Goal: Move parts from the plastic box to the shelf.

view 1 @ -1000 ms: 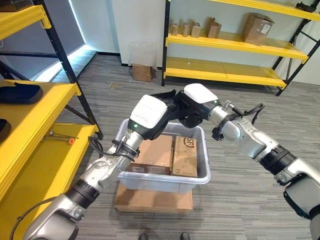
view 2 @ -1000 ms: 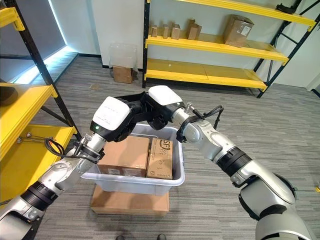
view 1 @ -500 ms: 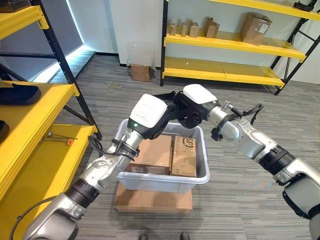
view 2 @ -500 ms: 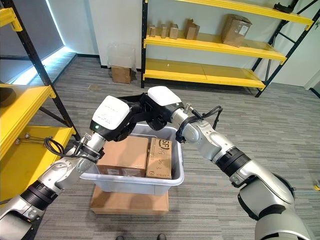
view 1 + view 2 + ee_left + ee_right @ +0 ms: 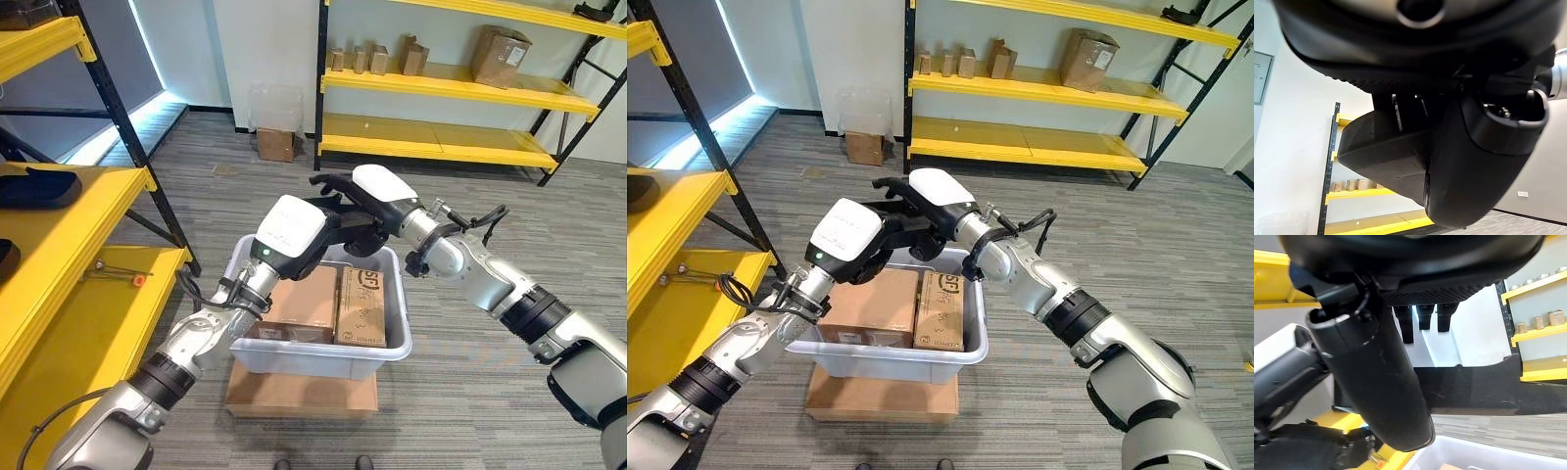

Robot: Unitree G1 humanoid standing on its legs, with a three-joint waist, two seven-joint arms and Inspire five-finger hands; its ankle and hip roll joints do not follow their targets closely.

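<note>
Two hands over grey box [image 5: 390,338], L hand gripping one black part [image 5: 328,208] btwn them, R hand letting go of it, cartons [image 5: 309,299] inside box, yellow shelf [image 5: 88,294] at left.

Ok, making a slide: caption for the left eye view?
The left robot hand holds a black part above the box.

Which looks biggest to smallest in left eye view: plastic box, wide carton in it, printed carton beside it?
1. Plastic box
2. Wide carton, partly hidden by the left arm
3. Printed carton
</note>
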